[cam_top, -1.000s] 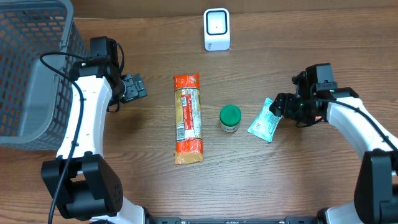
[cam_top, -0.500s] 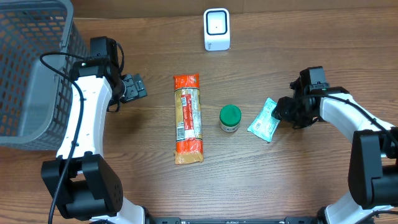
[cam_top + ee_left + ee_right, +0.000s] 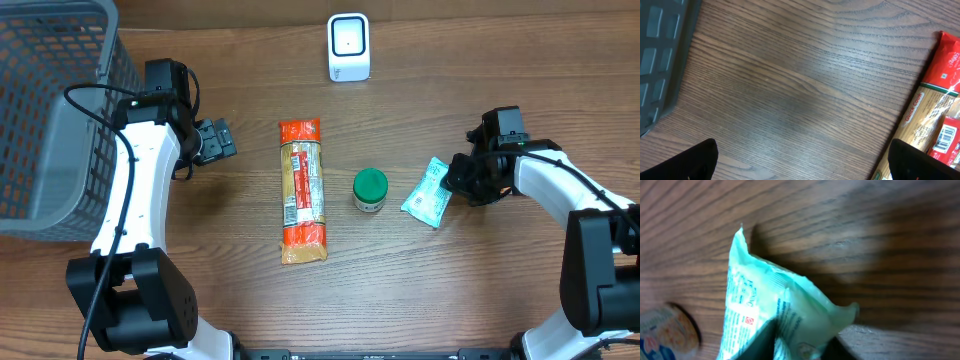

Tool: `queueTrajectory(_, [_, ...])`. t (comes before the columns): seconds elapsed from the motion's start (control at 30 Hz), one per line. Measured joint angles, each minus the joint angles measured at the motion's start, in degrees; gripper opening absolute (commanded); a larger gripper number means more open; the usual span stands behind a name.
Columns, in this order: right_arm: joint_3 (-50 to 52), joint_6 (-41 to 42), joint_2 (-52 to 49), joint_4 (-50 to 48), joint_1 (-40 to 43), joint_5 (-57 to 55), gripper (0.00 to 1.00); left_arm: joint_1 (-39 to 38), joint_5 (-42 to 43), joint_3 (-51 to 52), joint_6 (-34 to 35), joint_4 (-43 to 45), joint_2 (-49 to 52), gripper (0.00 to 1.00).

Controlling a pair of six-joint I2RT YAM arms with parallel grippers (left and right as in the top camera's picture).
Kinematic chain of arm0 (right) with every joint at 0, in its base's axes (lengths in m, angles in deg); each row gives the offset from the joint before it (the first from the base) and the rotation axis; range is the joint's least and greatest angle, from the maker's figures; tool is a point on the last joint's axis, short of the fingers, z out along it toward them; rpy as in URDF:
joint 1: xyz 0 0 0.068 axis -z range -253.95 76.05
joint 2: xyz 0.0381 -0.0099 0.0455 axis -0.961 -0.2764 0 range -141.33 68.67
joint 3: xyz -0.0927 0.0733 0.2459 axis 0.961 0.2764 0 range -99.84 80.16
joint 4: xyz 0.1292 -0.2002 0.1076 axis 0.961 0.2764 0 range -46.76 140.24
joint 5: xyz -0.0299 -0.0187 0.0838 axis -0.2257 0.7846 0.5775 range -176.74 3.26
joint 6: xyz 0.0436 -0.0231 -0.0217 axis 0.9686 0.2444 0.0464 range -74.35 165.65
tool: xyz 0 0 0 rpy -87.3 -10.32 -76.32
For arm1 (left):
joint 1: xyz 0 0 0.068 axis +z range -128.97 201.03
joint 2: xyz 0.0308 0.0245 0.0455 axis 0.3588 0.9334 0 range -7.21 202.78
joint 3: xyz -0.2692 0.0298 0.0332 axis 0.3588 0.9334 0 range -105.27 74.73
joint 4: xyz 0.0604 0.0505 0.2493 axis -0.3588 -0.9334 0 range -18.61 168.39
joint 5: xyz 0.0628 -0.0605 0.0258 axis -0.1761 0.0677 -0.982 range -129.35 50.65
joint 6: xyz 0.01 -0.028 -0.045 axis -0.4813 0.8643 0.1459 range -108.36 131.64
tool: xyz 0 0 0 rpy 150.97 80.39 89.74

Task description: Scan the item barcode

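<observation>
Gripping the near end of the green packet point(image 3: 427, 195), the right pincer point(image 3: 455, 182) is clenched on it. In the wrist view the thin wrapper point(image 3: 775, 305) bunches up between the dark fingers point(image 3: 760, 345), so it looks pinched and not just touched. The left pincer point(image 3: 218, 140) is released, with its jaws wide and nothing between them.

The packet lies flat on the bench point(image 3: 480, 290), right in front of the right pincer and touching it. Its long side runs on a slant across the front of the pincer. In the wrist view, the far tip leans away to the left. The free end points toward the green-lid jar point(image 3: 370, 190), which sits just beside the packet, on the side away from the pincer.

The right arm is much nearer to the packet. The left pincer is well apart from it, with the long pasta pack point(image 3: 302, 190) and the jar in between.

The white scanner point(image 3: 348, 47) stands well apart from the right pincer, far off past the jar. I think the next move is to lift the packet and carry it that way. I cannot tell which face has the barcode. The print is too small to read.
</observation>
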Motion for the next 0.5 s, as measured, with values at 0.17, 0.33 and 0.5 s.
queueTrajectory(0.17, [0.0, 0.2, 0.0, -0.2, 0.0, 0.5, 0.04, 0.0, 0.0, 0.0, 0.0, 0.0, 0.0, 1.00])
queueTrajectory(0.33, [0.0, -2.4, 1.9, 0.2, 0.0, 0.6, 0.04, 0.0, 0.0, 0.0, 0.0, 0.0, 0.0, 1.00])
queueTrajectory(0.5, [0.0, -6.2, 11.3, 1.9, 0.0, 0.4, 0.04, 0.0, 0.0, 0.0, 0.0, 0.0, 0.0, 1.00])
